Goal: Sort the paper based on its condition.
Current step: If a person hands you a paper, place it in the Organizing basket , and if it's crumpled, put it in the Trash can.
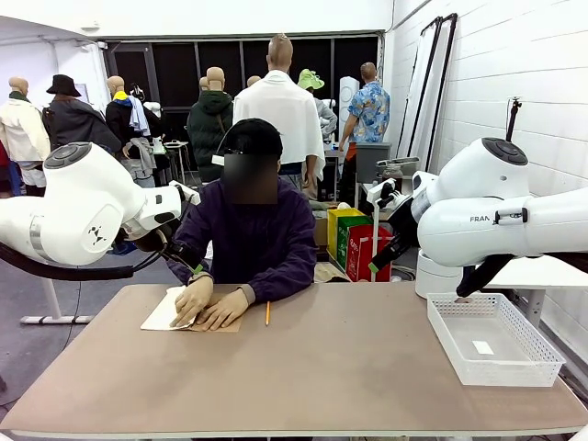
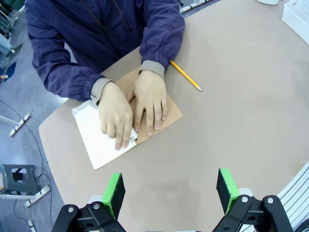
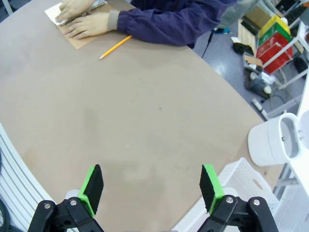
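Person's hands [image 2: 116, 113] press paper [image 2: 99, 145], seemingly atop notebook [image 2: 171, 113], worktop [image 1: 322, 367] 10 o'clock | left gripper [image 2: 169, 191], right gripper [image 3: 152, 188]: fingers apart

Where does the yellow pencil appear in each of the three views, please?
Front view: the pencil lies on the table's far side, right of the person's hands.
Left wrist view: upper middle, right of the hands.
Right wrist view: upper left, below the hands.
Shared landmark: the person's hands.
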Controlling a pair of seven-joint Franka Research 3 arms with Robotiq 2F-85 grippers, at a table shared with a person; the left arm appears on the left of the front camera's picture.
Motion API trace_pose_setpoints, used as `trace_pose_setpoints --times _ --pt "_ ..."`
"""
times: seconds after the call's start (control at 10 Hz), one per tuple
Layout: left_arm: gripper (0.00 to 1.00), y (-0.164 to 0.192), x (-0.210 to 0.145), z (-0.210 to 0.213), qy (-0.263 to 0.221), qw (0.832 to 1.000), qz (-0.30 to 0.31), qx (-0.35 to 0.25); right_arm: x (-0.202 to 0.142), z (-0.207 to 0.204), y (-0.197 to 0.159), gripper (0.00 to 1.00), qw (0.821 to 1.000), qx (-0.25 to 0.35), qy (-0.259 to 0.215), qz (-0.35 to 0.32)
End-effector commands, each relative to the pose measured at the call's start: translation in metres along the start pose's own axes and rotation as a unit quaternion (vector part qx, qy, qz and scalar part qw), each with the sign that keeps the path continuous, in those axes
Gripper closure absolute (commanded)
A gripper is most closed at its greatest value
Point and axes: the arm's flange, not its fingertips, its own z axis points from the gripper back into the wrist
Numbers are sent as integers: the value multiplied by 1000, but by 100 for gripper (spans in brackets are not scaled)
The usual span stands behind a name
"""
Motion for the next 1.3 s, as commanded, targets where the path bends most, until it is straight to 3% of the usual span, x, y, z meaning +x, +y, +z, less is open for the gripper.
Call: trace_pose_setpoints --times 0.0,1.2 --pt "0 1 0 -1 2 1000 0 1 0 -1 -1 0 1000 1 0 -1" --pt "0 1 0 -1 2 1000 0 1 0 -1 -1 0 1000 1 0 -1"
